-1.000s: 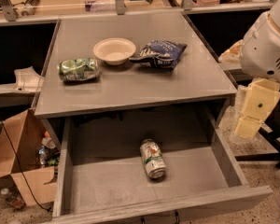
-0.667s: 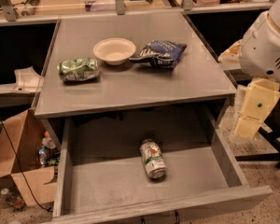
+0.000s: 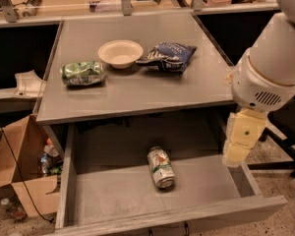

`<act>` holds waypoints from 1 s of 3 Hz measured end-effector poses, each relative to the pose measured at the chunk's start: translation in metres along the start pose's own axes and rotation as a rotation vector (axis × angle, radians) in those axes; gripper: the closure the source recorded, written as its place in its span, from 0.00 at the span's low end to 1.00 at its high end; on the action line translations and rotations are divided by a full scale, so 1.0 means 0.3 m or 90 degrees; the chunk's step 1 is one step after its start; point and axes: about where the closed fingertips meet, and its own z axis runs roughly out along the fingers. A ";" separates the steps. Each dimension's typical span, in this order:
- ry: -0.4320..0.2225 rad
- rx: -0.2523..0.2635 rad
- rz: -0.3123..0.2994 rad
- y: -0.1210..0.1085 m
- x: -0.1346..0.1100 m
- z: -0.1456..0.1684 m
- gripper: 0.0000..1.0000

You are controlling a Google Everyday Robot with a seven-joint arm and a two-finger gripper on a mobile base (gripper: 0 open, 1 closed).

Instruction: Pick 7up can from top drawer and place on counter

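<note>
The 7up can lies on its side on the floor of the open top drawer, near the middle, silver end toward the front. The grey counter sits directly above the drawer. My gripper hangs as a cream-coloured part below the white arm joint, at the drawer's right wall, well to the right of the can and apart from it. It holds nothing that I can see.
On the counter lie a shiny green drink can, a white bowl and a blue chip bag. A cardboard box with bottles stands on the floor at the left. A chair base is at the right.
The arm has moved left and down, bringing the gripper from beside the counter's right edge to the drawer's right wall. The can and the counter items have not moved.
</note>
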 end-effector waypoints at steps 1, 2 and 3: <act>0.000 0.000 0.000 0.001 0.000 0.001 0.00; -0.015 -0.058 0.006 0.061 -0.019 0.090 0.00; -0.022 -0.084 0.004 0.088 -0.026 0.126 0.00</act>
